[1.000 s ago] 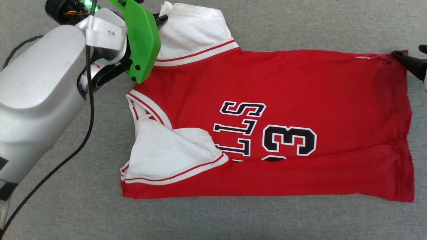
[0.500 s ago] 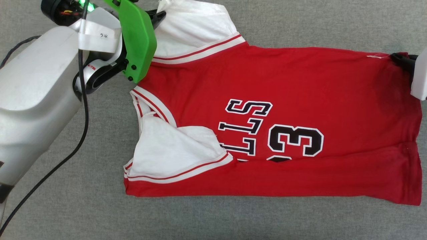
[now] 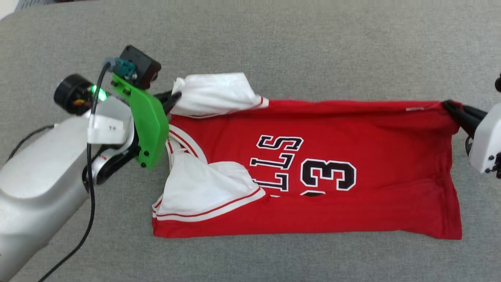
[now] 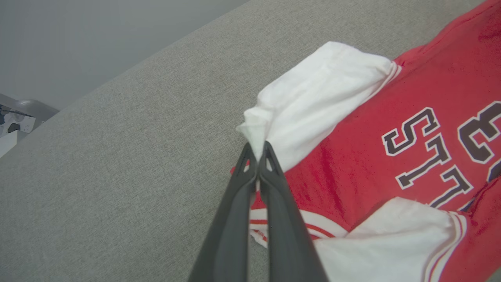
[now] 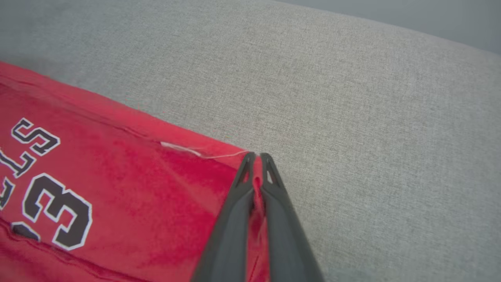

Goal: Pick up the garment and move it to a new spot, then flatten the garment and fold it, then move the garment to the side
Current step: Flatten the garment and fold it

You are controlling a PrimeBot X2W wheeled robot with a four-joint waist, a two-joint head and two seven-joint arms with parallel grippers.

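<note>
The garment, a red jersey T-shirt with white sleeves and a black "3" print, lies spread sideways on the grey surface, its near long edge folded over. My left gripper is shut on the tip of the far white sleeve, which is raised and bunched. In the left wrist view that gripper pinches white cloth between its tips. My right gripper is shut on the far hem corner of the garment. Red cloth shows between that gripper's closed fingers.
The grey fabric-covered surface reaches all round the shirt, with open room beyond its far edge and in front of it. My pale left forearm and its black cable cross the lower left.
My right gripper has closed on the hem corner. Both far corners now look lifted and pulled taut, the far sleeve bunched. The head camera has shifted, showing more surface beyond the shirt.
</note>
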